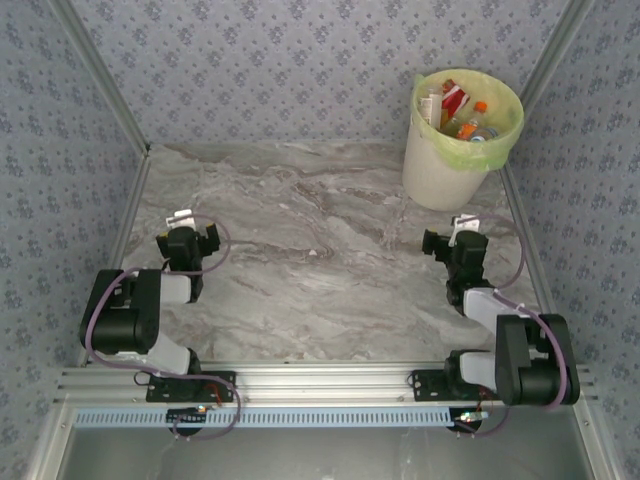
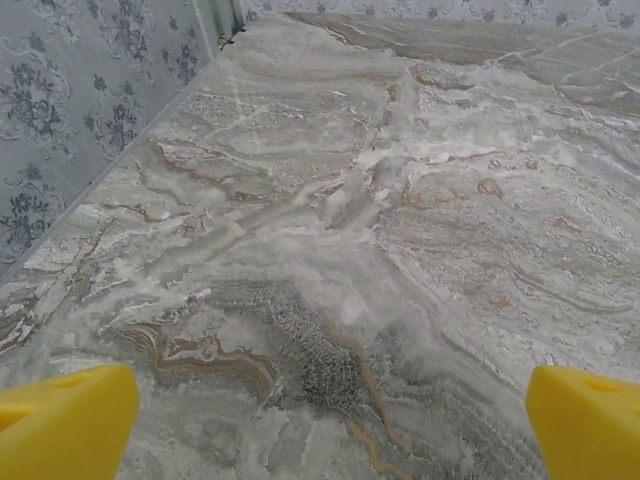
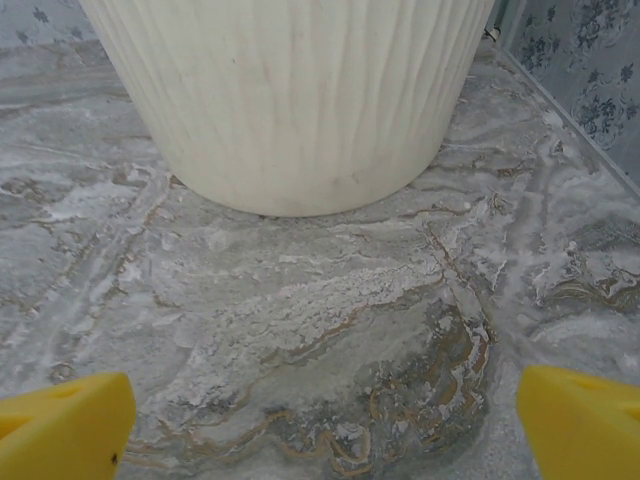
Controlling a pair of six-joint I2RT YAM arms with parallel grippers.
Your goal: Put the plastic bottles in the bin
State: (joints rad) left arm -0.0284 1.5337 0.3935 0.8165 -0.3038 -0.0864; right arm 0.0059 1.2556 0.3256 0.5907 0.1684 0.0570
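The white bin (image 1: 440, 170) with its pale yellow-green bag stands at the far right of the marble table. Several plastic bottles (image 1: 462, 112) with red, orange and white labels lie inside it. My right gripper (image 1: 452, 240) hovers just in front of the bin, open, with nothing between its yellow fingers (image 3: 60, 425); the bin's ribbed wall (image 3: 300, 90) rises close ahead in the right wrist view. My left gripper (image 1: 188, 238) sits at the left side of the table, open and empty, with its yellow fingertips (image 2: 65, 420) wide apart over bare marble.
Patterned walls (image 1: 60, 150) enclose the table on the left, back and right. The left wall (image 2: 70, 110) runs close beside the left gripper. A metal rail (image 1: 320, 385) crosses the near edge, where both arm bases are bolted.
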